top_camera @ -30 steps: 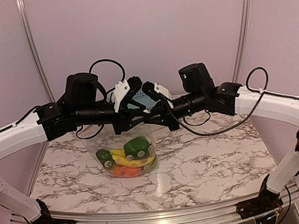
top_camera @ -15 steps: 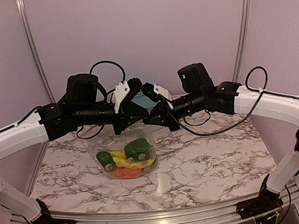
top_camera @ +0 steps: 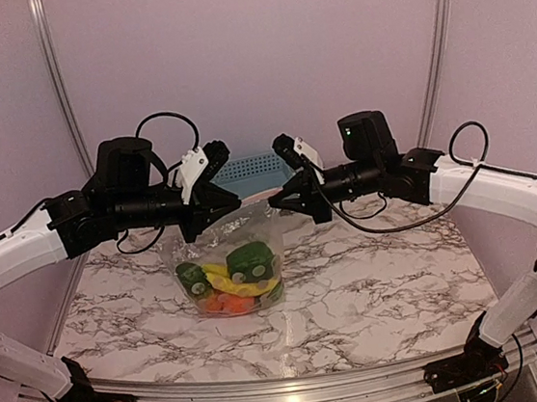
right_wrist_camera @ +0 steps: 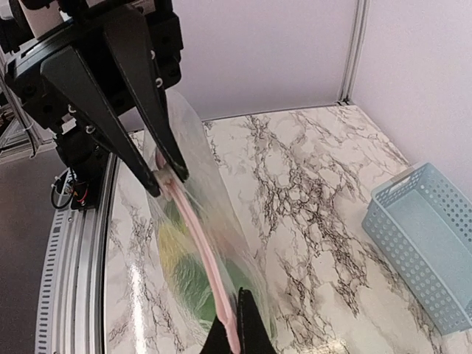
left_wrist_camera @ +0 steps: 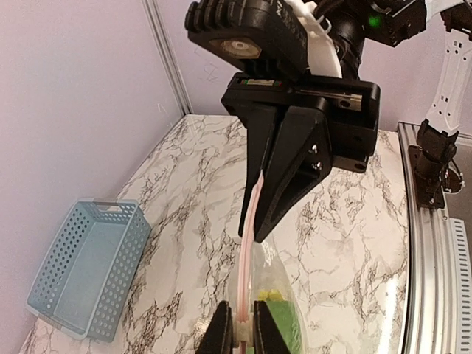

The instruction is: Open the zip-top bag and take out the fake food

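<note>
Early days: your left hand (top_camera: 233, 205) and right hand (top_camera: 275, 203) each pinch the zip strip (left_wrist_camera: 247, 251) of the zip-top bag (top_camera: 244, 227), which hangs between them over the tabletop (top_camera: 385, 285). Zip looks unopened and all the fake food (top_camera: 234, 278) is inside, so opening and emptying are left.

Both ends of the basket (top_camera: 251, 171) hide behind the left pincer (top_camera: 233, 203) and right pincer (top_camera: 273, 200) overhead.

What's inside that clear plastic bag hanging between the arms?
The clear crinkly zip-top bag holds a dark green plastic pepper, a yellow banana and an orange fruit. Anything beneath them is covered.
</note>
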